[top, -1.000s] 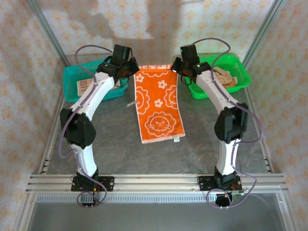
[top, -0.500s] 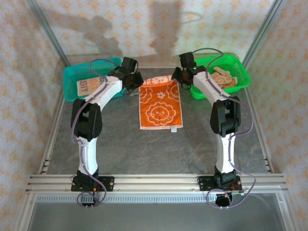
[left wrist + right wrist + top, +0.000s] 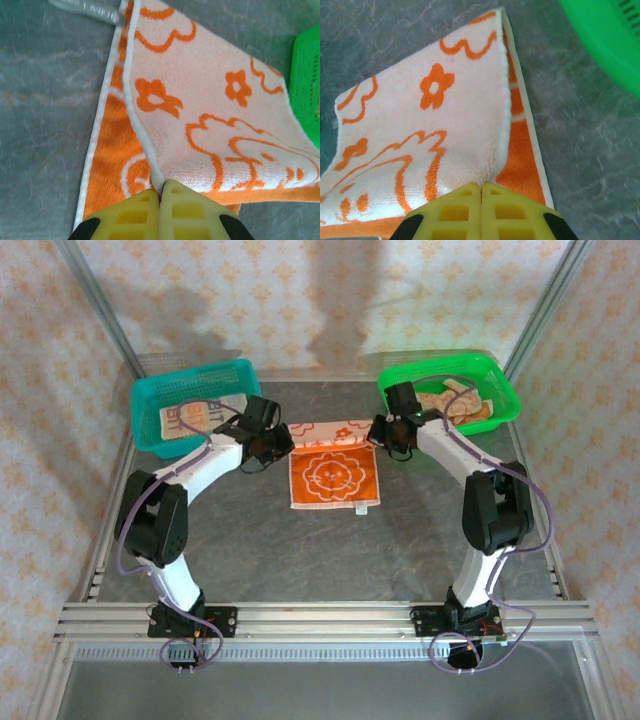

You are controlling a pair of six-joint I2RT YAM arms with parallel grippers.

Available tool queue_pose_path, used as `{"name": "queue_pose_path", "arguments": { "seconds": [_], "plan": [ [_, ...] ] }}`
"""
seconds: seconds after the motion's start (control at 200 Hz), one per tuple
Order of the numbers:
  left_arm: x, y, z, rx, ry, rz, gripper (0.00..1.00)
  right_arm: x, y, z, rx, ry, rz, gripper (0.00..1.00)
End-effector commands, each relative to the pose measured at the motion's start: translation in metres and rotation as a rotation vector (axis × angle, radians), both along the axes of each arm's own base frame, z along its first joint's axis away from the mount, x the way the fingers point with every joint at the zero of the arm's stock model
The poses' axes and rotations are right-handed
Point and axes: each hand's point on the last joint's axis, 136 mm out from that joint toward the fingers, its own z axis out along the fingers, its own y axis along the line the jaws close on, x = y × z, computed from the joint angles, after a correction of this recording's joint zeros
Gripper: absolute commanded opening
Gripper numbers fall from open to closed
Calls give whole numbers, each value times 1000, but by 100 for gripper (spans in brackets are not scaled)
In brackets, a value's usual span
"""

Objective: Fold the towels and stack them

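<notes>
Surface (image 3: 300, 550), frame centre: my left hand (image 3: 161, 189) and right hand (image 3: 481, 189) clamp the orange towel (image 3: 333, 478) by its corners, half folded (basket towels (image 3: 462, 405) remain).

Orange flowered towel (image 3: 334, 478) (cream underside)

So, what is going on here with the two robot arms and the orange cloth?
The two arms are folding an orange terry towel with a white flower print on the grey table. The left gripper and the right gripper are each shut on one far corner, holding that end turned over, pale underside up, above the flat part. The fold is not yet laid down. More towels lie in the green plastic basket; a lettered towel lies in the teal plastic basket.
</notes>
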Motion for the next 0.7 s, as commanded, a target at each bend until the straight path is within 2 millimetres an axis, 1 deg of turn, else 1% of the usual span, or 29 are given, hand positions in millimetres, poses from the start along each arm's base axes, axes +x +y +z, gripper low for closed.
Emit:
{"name": "queue_pose_path", "arguments": {
  "seconds": [0.0,0.1,0.22,0.31,0.47,0.566,0.636,0.696],
  "plan": [
    [-13,0,3,-4,-12,22,0,-14,-2,2,10,-11,-17,0],
    [-26,-3,-1,-10,-3,23,0,-27,-5,-3,10,3,-22,0],
    [-40,-7,-3,-3,5,8,0,-41,-6,-3,18,7,-30,0],
    [-46,-5,-1,10,6,8,0,-51,-5,-2,20,8,-29,0],
    [-56,1,1,28,9,14,0,-69,-3,-6,11,33,-20,0],
    [-62,1,1,32,14,10,0,-80,-1,-8,11,44,-15,0],
    [-68,0,-3,36,20,2,0,-88,-1,-12,4,52,-12,0],
    [-73,-2,-9,36,35,-2,0,-94,-2,-20,1,73,-13,0]
  ]
}}
